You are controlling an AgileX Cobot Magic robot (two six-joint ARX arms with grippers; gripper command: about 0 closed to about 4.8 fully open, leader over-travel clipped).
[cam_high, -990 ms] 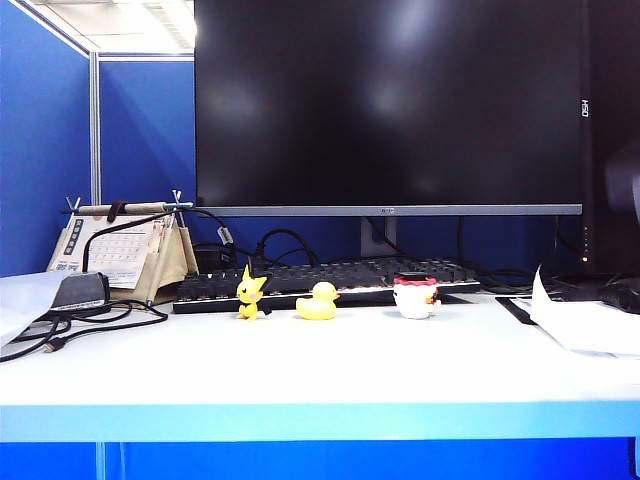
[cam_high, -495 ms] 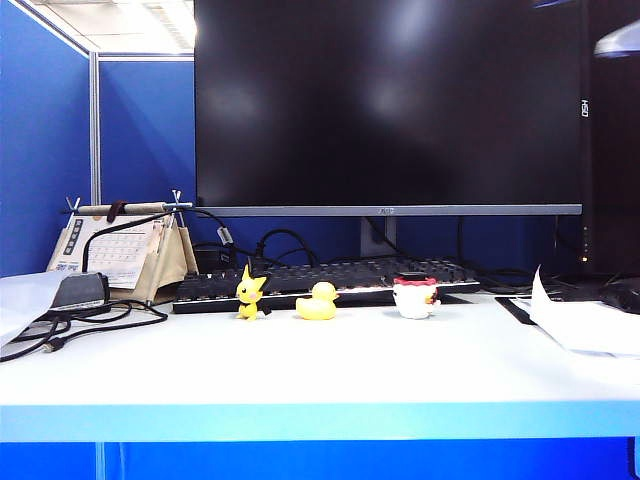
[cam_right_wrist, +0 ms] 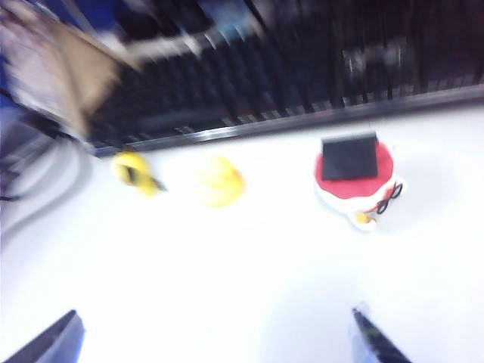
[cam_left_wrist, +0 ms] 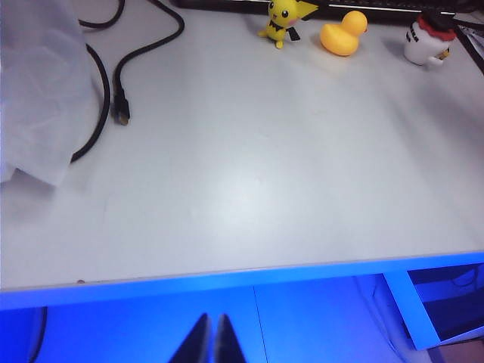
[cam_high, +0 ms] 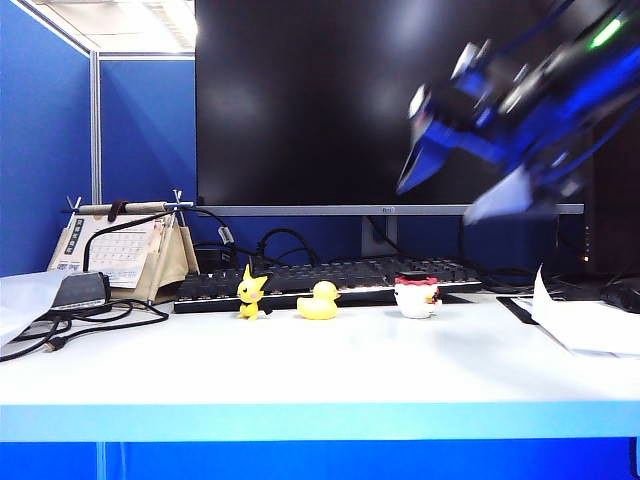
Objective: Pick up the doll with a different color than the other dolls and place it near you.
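Note:
The doll with a different color (cam_high: pixel 416 297) (cam_left_wrist: pixel 427 39) (cam_right_wrist: pixel 355 181) is white with a red frill and a flat black cap. It stands on the white table in front of the keyboard, rightmost of a row. The other dolls are a yellow duck (cam_high: pixel 319 301) (cam_right_wrist: pixel 219 181) and a yellow pointy-eared figure (cam_high: pixel 250 293) (cam_right_wrist: pixel 136 172). My right gripper (cam_high: pixel 440 195) (cam_right_wrist: pixel 214 321) hangs blurred in the air above and a little right of the white doll, open wide and empty. My left gripper (cam_left_wrist: pixel 212 324) is shut, empty, just past the table's front edge.
A black keyboard (cam_high: pixel 330 275) and a big monitor (cam_high: pixel 390 100) stand behind the dolls. A desk calendar (cam_high: pixel 120 250) and black cables (cam_left_wrist: pixel 106 91) lie at the left. Papers (cam_high: pixel 590 325) lie at the right. The table's front edge (cam_left_wrist: pixel 227 283) has a blue rim.
My right arm has swept in from the upper right of the exterior view, down toward the dolls, blurred by motion. The dolls have not moved.

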